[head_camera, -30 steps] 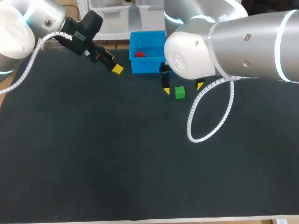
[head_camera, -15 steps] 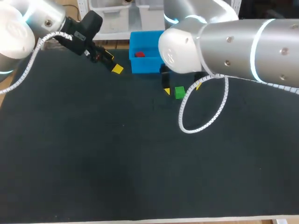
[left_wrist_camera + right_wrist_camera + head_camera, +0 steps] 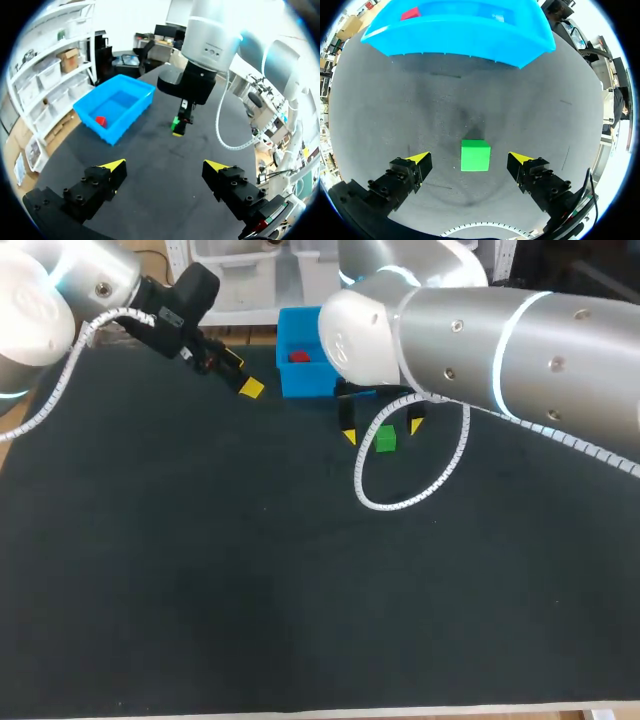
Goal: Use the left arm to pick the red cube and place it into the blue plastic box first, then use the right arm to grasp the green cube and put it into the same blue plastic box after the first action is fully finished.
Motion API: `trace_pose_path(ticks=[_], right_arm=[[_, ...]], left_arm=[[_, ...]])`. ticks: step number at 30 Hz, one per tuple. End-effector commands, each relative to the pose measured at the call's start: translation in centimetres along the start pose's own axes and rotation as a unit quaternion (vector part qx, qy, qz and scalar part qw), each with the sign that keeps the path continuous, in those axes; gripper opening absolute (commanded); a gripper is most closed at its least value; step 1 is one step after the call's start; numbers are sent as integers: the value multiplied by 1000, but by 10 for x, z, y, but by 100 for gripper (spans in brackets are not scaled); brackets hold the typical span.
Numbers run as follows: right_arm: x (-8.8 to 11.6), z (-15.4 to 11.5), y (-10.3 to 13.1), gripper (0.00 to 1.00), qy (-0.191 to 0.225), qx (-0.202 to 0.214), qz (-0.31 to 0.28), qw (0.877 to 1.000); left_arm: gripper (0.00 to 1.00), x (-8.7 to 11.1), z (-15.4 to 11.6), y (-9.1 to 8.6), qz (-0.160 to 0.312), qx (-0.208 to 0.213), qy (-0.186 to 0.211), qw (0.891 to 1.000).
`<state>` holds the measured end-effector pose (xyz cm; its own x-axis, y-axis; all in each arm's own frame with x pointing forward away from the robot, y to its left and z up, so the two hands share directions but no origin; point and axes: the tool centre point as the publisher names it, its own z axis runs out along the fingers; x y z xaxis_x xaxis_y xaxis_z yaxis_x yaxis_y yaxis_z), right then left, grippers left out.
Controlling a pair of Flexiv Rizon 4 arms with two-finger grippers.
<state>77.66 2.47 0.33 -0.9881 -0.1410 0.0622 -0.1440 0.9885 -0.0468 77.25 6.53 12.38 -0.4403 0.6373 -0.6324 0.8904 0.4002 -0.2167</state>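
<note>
The red cube [image 3: 299, 357] lies inside the blue plastic box [image 3: 290, 380] at the table's back; both wrist views also show the red cube [image 3: 101, 120] [image 3: 410, 13] in the box [image 3: 131, 112] [image 3: 470, 35]. The green cube [image 3: 385, 439] sits on the dark mat just in front of the box. My right gripper [image 3: 381, 430] hangs over it, open, one yellow tip on each side; in the right wrist view the green cube [image 3: 475, 155] lies between the open fingers [image 3: 468, 159], untouched. My left gripper [image 3: 243, 375] stands open and empty to the left of the box, seen open [image 3: 165, 167] in its own view.
The right arm's white coiled cable [image 3: 410, 490] loops down onto the mat in front of the green cube. The dark mat [image 3: 250, 580] stretches wide toward the front edge.
The right arm has swung leftward, bringing its gripper to straddle the green cube. The left arm has stayed still.
</note>
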Motion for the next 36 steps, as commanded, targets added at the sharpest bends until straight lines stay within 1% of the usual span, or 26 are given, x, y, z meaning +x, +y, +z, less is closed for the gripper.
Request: trace_pose_path(ticks=[1, 6, 17, 24, 36], right_arm=[[2, 3, 1, 100, -7, -8, 7, 1000], [6, 7, 1, 100, -24, -14, 13, 1000], [13, 15, 2, 100, -46, -6, 17, 999], [13, 15, -1, 100, -59, -4, 19, 998], [8, 16, -5, 100, -66, -2, 25, 998]], left_arm=[[100, 1, 0, 1, 2, 1, -2, 1000], [100, 1, 0, 1, 2, 1, -2, 1000], [100, 1, 0, 1, 2, 1, -2, 1000], [100, 1, 0, 1, 2, 1, -2, 1000], [100, 1, 0, 1, 2, 1, -2, 1000]])
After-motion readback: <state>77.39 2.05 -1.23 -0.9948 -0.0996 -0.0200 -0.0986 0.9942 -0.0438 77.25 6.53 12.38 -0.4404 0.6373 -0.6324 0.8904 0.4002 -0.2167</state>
